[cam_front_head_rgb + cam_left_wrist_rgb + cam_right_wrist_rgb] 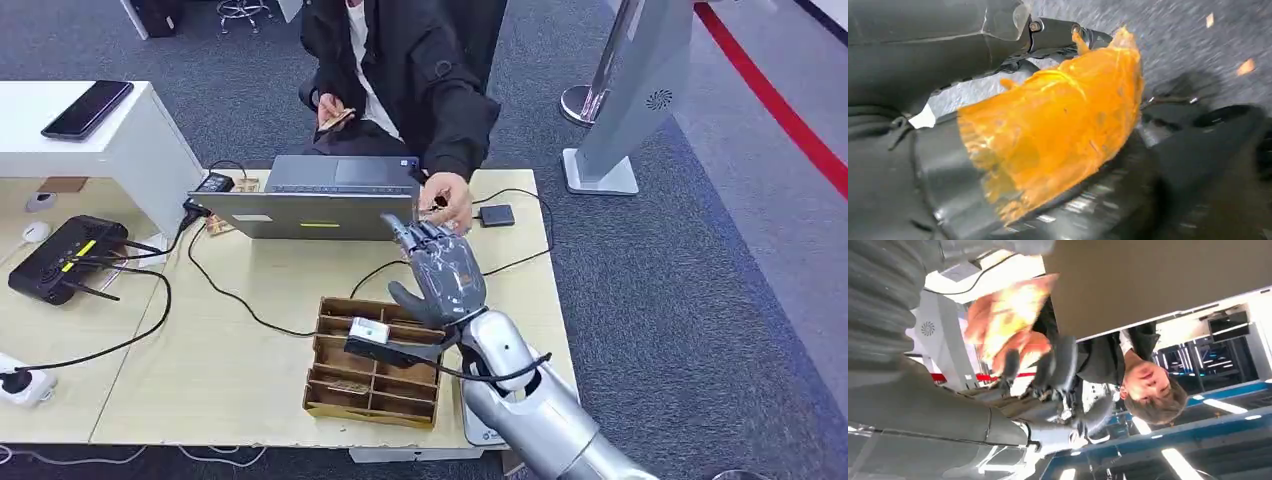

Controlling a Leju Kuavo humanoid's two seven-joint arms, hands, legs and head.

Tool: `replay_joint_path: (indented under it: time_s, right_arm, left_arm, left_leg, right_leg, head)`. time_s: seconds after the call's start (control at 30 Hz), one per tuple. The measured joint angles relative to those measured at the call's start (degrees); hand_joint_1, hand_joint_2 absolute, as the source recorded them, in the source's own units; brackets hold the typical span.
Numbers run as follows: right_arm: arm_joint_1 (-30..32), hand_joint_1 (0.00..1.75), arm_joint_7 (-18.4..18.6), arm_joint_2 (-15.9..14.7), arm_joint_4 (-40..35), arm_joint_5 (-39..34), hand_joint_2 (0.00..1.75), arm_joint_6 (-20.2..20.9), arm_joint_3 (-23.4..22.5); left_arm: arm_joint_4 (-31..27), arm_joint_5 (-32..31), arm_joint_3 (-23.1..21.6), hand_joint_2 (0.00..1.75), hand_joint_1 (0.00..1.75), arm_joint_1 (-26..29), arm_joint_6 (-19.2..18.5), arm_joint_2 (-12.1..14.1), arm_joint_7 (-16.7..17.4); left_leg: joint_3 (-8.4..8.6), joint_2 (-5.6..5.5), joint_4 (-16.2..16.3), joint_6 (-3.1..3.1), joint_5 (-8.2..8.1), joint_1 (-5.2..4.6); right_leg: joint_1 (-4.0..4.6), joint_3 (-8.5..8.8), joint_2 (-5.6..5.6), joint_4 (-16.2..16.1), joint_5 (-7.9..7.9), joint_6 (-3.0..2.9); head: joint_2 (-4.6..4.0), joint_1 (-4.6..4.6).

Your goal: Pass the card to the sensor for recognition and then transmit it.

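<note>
- Card (437, 204): a small light, wood-coloured one sits pinched in the person's hand (449, 199) at the far edge of the table (250, 350), just past the right hand's fingertips; whether they touch I cannot tell.
- Right hand (440, 272) is raised over the table, fingers stretched out and apart, gripping nothing.
- Sensor (496, 215), a small dark pad on a cable, lies just right of the card.
- Wooden tray (375, 362) sits near the arm; a laptop (320, 195) stands to the left.
- Left hand: I cannot tell its state.
</note>
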Motion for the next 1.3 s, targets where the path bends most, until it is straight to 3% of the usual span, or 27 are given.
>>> replay_joint_path:
  time_s: [0.1, 0.13, 0.3, 0.7, 0.77, 0.83, 0.87, 0.93, 0.97, 1.0, 1.1, 1.3]
  right_arm:
    - [-0.56, 0.00, -0.72, 0.00, 0.89, -1.04, 1.75, -1.44, 0.28]
    - [-0.70, 0.00, -1.13, 0.00, 1.18, -1.52, 0.00, -1.90, 0.37]
    - [-0.96, 0.00, -2.51, 0.00, 1.99, -3.30, 0.00, -4.24, 0.79]
    - [2.09, 0.00, -7.43, -1.07, -1.95, -10.65, 0.00, -8.33, 1.27]
    - [3.89, 0.00, -7.60, -1.47, -3.87, -11.21, 0.00, -8.37, 1.14]
    - [6.65, 0.00, -7.19, -1.64, -6.96, -10.93, 0.00, -7.98, 0.59]
    - [8.07, 0.00, -7.34, -1.68, -8.73, -11.06, 0.00, -7.73, 0.44]
    - [10.69, 0.00, -8.13, -1.94, -11.71, -12.43, 0.00, -7.49, 0.02]
    - [11.97, 0.00, -9.15, -2.10, -13.06, -13.86, 0.00, -7.41, -0.24]
    - [13.40, 0.00, -10.21, -2.23, -14.26, -15.59, 0.00, -7.41, -0.61]
    - [17.47, 0.00, -14.93, -2.75, -17.23, -21.73, 0.00, -6.79, -1.77]
    - [24.79, 0.00, -23.83, -3.02, -21.88, -32.42, 0.00, -2.97, -4.33]
  left_arm:
    - [0.00, 0.85, 0.85, 0.00, 0.00, 1.54, -5.36, 2.26, -0.02]
    - [0.00, 1.18, 1.24, 0.00, 0.00, 2.09, -7.08, 2.92, -0.02]
    - [0.00, 1.79, 2.32, 0.00, 0.00, 4.47, -12.21, 5.66, -0.55]
    - [1.11, 3.15, 4.57, 0.00, 0.00, 6.13, -14.80, 6.36, -2.54]
    - [1.75, 0.43, 4.72, 0.00, 0.00, 4.87, -8.35, 3.82, -6.04]
    - [1.92, -2.52, 4.33, 0.00, 0.00, 1.38, 9.17, 0.36, -3.16]
    - [1.27, -3.17, 3.89, 0.00, 0.00, -0.12, 20.89, -1.63, -1.74]
    - [0.46, -3.30, 3.54, 0.00, 0.00, -2.49, 39.10, -4.35, -1.33]
    - [0.09, -3.08, 3.52, 0.00, 0.00, -3.05, 42.25, -5.55, -1.75]
    - [-0.06, -2.65, 3.52, 0.00, 0.00, -3.51, 43.15, -5.92, -2.43]
    - [-0.11, -1.55, 3.54, 0.00, 0.00, -3.68, 38.32, -6.63, -4.15]
    - [-0.11, 0.13, 3.54, 0.00, 0.00, -3.38, 37.54, -7.17, -5.84]
  left_leg:
    - [0.00, 0.00, 0.00, 0.00, 0.00, 0.00]
    - [0.00, 0.00, 0.00, 0.00, 0.00, 0.00]
    - [0.00, 0.00, 0.00, 0.00, 0.00, -0.01]
    - [0.04, 0.00, 0.02, 0.00, -0.01, -0.02]
    - [0.02, -0.07, 0.08, 0.02, 0.00, -0.14]
    - [-0.19, -0.40, 0.01, 0.19, 0.13, -0.21]
    - [-0.22, -0.43, 0.01, 0.19, 0.13, -0.19]
    - [-0.18, -0.37, 0.01, 0.21, 0.12, -0.13]
    - [-0.13, -0.23, 0.02, 0.20, 0.09, -0.12]
    - [-0.10, -0.13, 0.03, 0.26, 0.04, -0.14]
    - [-0.05, -0.07, 0.05, 0.29, -0.02, -0.23]
    - [-0.10, -0.10, 0.01, 0.23, -0.09, -0.20]
  right_leg:
    - [0.00, 0.01, 0.00, 0.00, 0.00, 0.00]
    - [0.00, 0.00, 0.00, 0.00, 0.00, 0.00]
    - [0.00, 0.00, 0.00, 0.00, 0.00, 0.00]
    - [-0.01, -0.04, 0.00, -0.03, -0.01, 0.00]
    - [-0.07, -0.14, -0.07, -0.10, 0.01, 0.03]
    - [-0.17, -0.09, -0.51, -0.06, 0.02, 0.05]
    - [-0.17, -0.05, -0.56, -0.05, 0.02, 0.06]
    - [-0.19, -0.02, -0.51, -0.05, 0.06, 0.08]
    - [-0.20, -0.01, -0.43, -0.06, 0.08, 0.11]
    - [-0.21, -0.01, -0.30, -0.09, 0.08, 0.12]
    - [-0.20, -0.05, -0.19, -0.09, 0.07, 0.13]
    - [-0.19, -0.07, -0.17, -0.08, -0.07, 0.18]
  head:
    - [0.00, 0.02]
    - [0.00, 0.00]
    - [0.00, 0.00]
    - [0.00, 0.00]
    - [0.00, 0.00]
    - [0.00, 0.02]
    - [0.00, 0.02]
    - [0.00, 0.02]
    - [0.00, 0.00]
    - [0.00, 0.07]
    - [0.00, 0.02]
    - [0.00, 0.00]
